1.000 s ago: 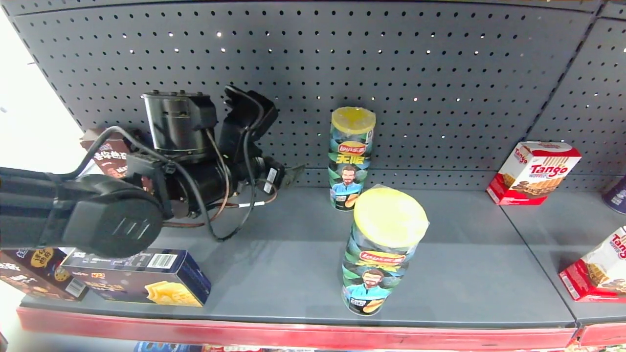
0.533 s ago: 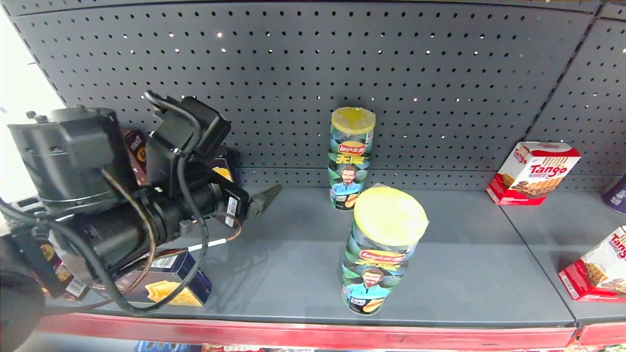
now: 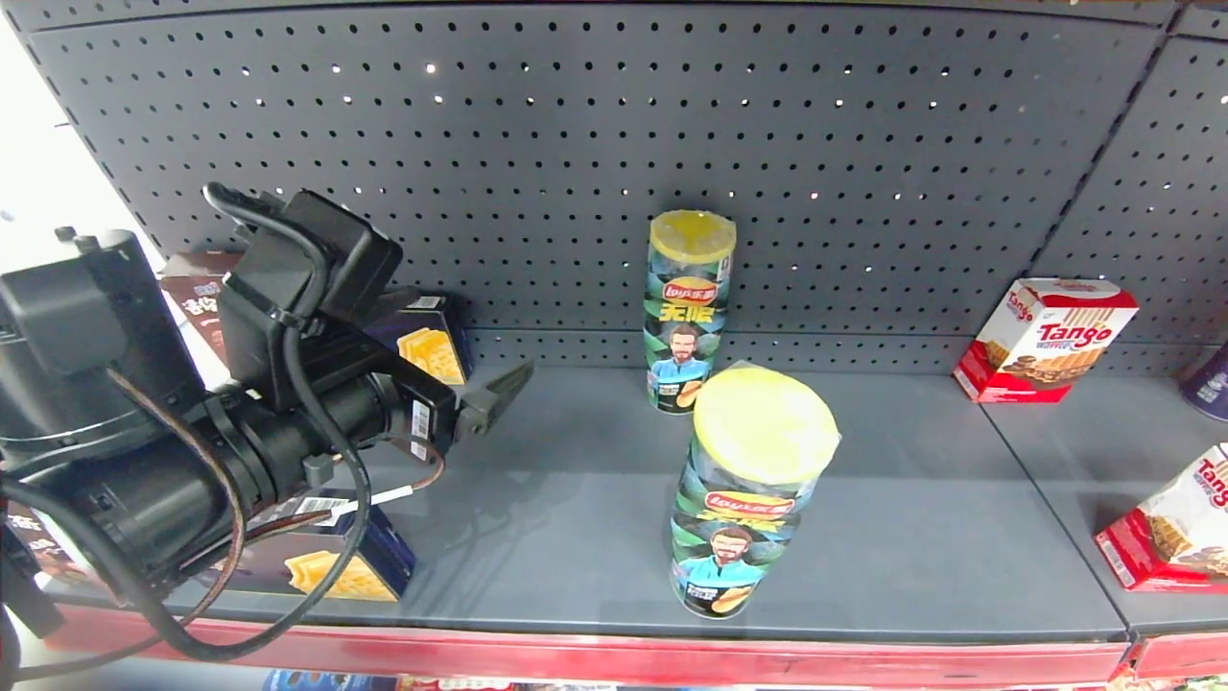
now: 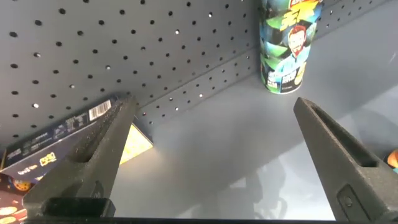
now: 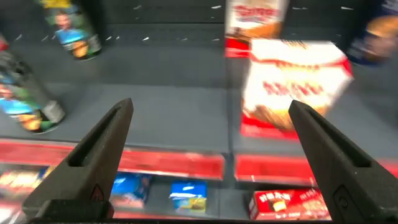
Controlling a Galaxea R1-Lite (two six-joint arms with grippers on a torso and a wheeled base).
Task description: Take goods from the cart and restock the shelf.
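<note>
Your left arm (image 3: 192,461) hangs over the left part of the shelf (image 3: 576,499). Its jaws are spread wide and hold nothing, with the tips between the far blue box (image 3: 432,338) and the far can (image 3: 689,312). Your right jaws are also wide apart and empty, out in front of the shelf's red front lip (image 5: 168,163).

Counts on the shelf:
- Two chip cans, both upright glossy printed cylinders with round yellow plastic lids. The far can stands against the back wall. The near can (image 3: 748,489) stands mid-shelf by the front edge, just right of the far one.
- Two dark blue cardboard boxes on the left. The far one is by the wall and the near blue box (image 3: 357,568) lies flat at the front.
- Two red-and-white wafer boxes on the right, one far (image 3: 1050,338) and one near (image 3: 1175,523).

The back wall is a grey metal pegboard (image 3: 576,144) with rows of round holes. The shelf deck is smooth, flat grey metal.
</note>
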